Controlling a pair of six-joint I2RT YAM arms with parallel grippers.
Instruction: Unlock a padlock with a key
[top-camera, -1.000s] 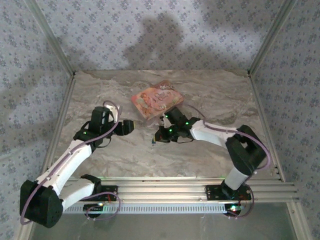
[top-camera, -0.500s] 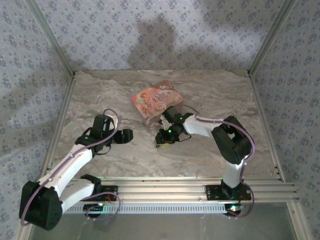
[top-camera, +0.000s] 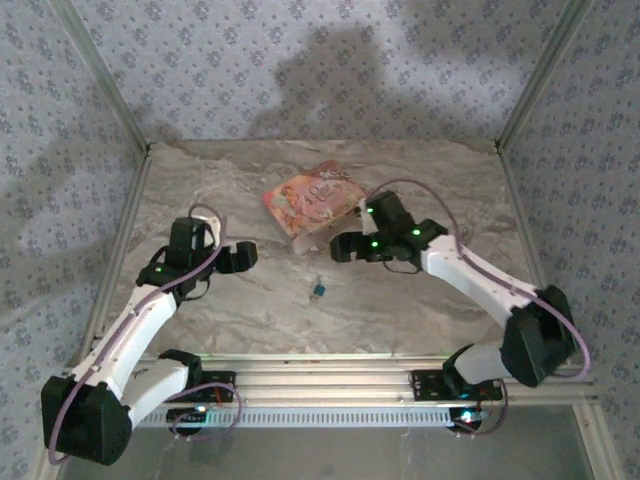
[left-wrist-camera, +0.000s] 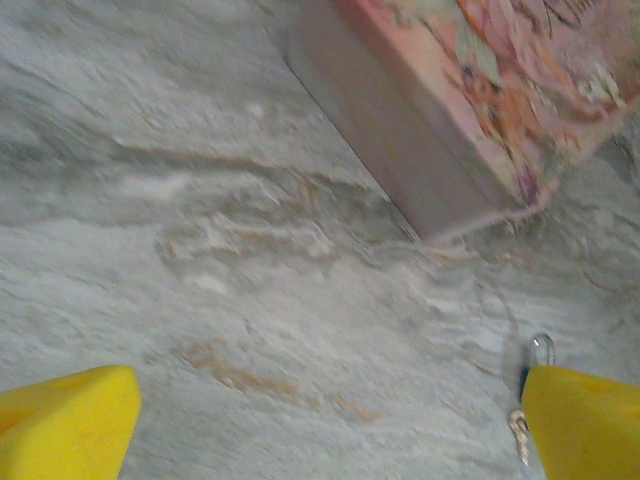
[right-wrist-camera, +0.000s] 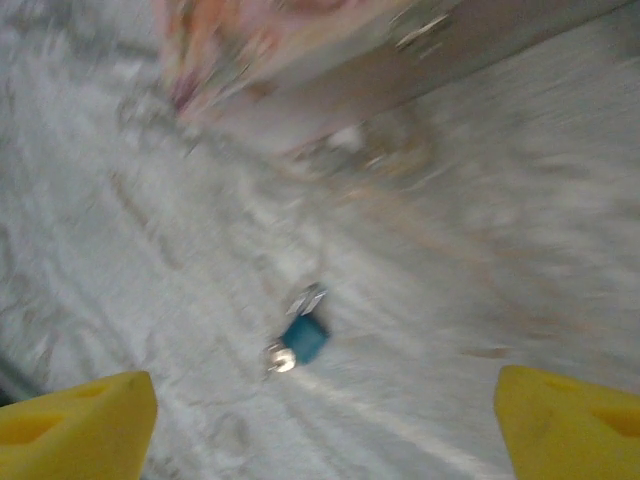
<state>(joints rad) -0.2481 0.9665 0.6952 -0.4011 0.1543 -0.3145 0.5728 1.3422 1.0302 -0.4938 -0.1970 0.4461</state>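
The left gripper (top-camera: 244, 256) stood open and empty, to the left of the box (top-camera: 313, 200) and nearer to the arm bases. The right gripper (top-camera: 341, 246) was open too, holding nothing, just beside the near right corner of the box. The padlock (top-camera: 318, 291) lay on the table (top-camera: 420, 310) in front of the box, apart from it and from both grippers.
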